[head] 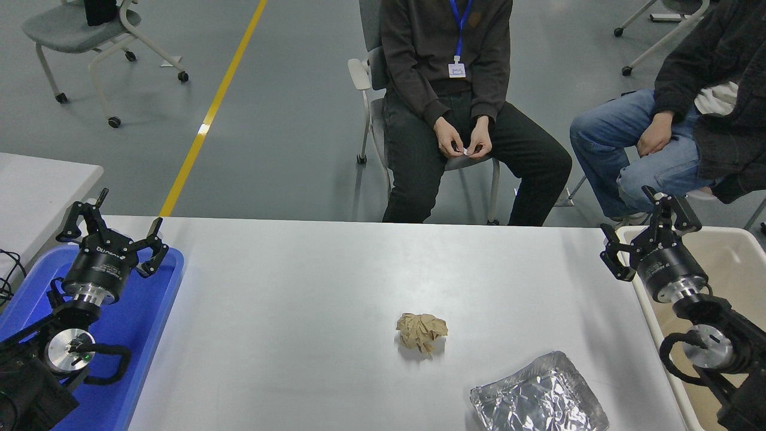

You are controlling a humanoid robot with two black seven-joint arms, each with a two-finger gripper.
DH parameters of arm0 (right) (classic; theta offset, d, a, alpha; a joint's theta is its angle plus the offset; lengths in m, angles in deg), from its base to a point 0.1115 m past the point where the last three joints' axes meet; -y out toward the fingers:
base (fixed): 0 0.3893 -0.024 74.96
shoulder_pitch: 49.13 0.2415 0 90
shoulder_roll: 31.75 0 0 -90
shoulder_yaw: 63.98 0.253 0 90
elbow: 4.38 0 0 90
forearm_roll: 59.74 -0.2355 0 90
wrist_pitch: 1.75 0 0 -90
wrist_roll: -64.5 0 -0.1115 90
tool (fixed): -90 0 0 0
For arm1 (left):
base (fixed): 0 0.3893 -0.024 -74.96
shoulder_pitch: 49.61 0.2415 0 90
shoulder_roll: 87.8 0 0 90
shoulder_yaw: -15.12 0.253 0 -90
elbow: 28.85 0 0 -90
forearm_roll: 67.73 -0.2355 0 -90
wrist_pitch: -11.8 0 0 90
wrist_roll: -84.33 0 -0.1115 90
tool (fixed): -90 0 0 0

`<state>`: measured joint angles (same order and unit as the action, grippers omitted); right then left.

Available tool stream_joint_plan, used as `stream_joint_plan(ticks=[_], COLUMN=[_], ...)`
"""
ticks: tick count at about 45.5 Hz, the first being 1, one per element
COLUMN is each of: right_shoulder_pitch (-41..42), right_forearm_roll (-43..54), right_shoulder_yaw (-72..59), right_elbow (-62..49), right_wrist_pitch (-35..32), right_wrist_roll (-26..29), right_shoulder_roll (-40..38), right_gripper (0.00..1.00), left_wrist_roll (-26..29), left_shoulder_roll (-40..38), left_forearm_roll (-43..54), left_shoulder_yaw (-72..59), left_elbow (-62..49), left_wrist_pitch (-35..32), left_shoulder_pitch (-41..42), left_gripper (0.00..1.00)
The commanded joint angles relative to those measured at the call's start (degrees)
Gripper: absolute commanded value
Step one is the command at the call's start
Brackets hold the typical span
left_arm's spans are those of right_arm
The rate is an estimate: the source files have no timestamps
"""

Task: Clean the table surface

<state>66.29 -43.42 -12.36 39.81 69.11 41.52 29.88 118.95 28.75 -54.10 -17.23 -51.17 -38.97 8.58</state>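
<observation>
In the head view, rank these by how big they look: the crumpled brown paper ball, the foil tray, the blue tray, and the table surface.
1. table surface
2. blue tray, partly hidden by the left arm and cut off at the picture's edge
3. foil tray, partly cut off at the bottom edge
4. crumpled brown paper ball

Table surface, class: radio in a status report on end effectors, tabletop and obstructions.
Both end effectors open, empty: left over blue tray, right at beige bin. Table surface holds crumpled paper, foil. Path unobstructed.

Left gripper (111, 224) parked lower left, fingers spread — right gripper (649, 236) raised, fingers apart
</observation>
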Motion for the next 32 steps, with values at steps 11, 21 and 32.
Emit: stream_joint_plan(ticks=[11, 21, 32], right_shoulder_pitch=[-0.7, -0.7, -0.6], right_forearm_roll=[4.5, 17.2, 31.8], right_shoulder_yaw=[-10.5, -11.1, -11.0], right_elbow=[13.0, 17.3, 25.4], right_wrist_pitch=[-5.6, -5.6, -5.4], right_wrist_roll=[0.6, 0.6, 0.6], right_shoulder_roll=[-14.3, -16.5, -20.3], right_gripper=[1.0, 1.0, 1.0], left_wrist_roll=[0.0, 0.0, 0.0], left_shoulder_roll=[0.0, 0.0, 0.0], left_forearm_roll=[0.0, 0.0, 0.0], left_shoulder_yaw=[0.0, 0.0, 0.0], left_elbow=[0.0, 0.0, 0.0], left_wrist_pitch=[0.0, 0.0, 0.1], left_shoulder_pitch=[0.0, 0.0, 0.0], left_gripper=[1.0, 1.0, 1.0])
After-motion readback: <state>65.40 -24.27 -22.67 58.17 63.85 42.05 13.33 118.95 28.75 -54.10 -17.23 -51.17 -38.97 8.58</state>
